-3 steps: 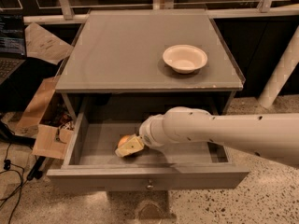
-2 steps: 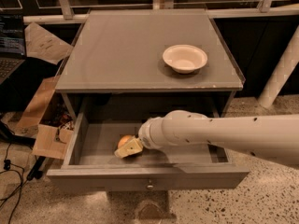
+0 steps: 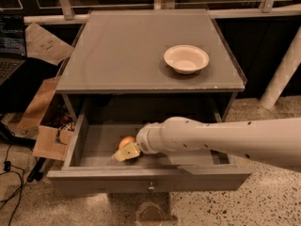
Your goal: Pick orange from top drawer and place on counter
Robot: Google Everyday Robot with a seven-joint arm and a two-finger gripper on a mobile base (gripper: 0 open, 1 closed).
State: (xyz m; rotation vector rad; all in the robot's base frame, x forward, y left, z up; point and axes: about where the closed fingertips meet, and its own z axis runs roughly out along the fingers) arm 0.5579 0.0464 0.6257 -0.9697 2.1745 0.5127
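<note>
The top drawer (image 3: 94, 147) is pulled open, and its grey front panel has a small round knob (image 3: 151, 188). The orange (image 3: 126, 141) lies on the drawer floor, left of centre. My gripper (image 3: 127, 152) reaches down into the drawer from the right at the end of the white arm (image 3: 211, 138). It is at the orange's front side, touching or nearly touching it, and partly covers it. The counter (image 3: 127, 46) is the grey cabinet top above the drawer.
A cream-white bowl (image 3: 186, 59) sits on the right part of the counter. Cardboard boxes (image 3: 44, 126) and cables lie on the floor to the left. A white post (image 3: 282, 74) stands at the right. A laptop (image 3: 11, 46) is at far left.
The arm has shifted slightly left and toward the drawer front. The top of the orange now shows just behind the gripper tip.
</note>
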